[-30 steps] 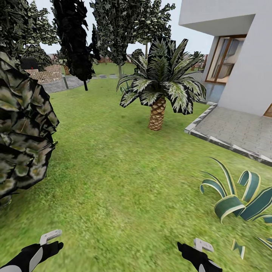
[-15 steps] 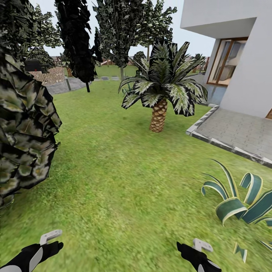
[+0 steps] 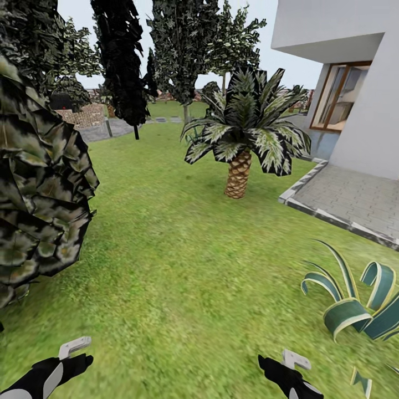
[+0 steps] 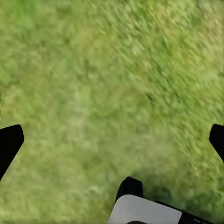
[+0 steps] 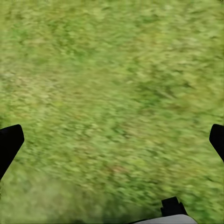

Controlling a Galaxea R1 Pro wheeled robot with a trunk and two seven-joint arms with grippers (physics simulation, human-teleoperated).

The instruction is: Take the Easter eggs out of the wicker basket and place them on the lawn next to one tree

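Both claws hang low over the lawn (image 3: 183,266) with nothing in them: the left claw (image 4: 112,140) and the right claw (image 5: 112,140) each show their fingertips far apart at the edges of the wrist views, wide open, with bare grass between. In the head view the left claw (image 3: 69,354) and right claw (image 3: 288,363) sit at the lower edge.

No basket or eggs can be seen here, so I judge the robot is on its way across the garden. A tree (image 3: 185,50) with a pale trunk stands far back; dark mottled foliage (image 3: 39,188) looms close on the left, a palm (image 3: 241,144) stands ahead, and a striped plant (image 3: 354,305) sits near the right arm.

Risks: driving on could brush the left arm through that foliage or clip the striped plant, and with the basket unseen the robot may head the wrong way.
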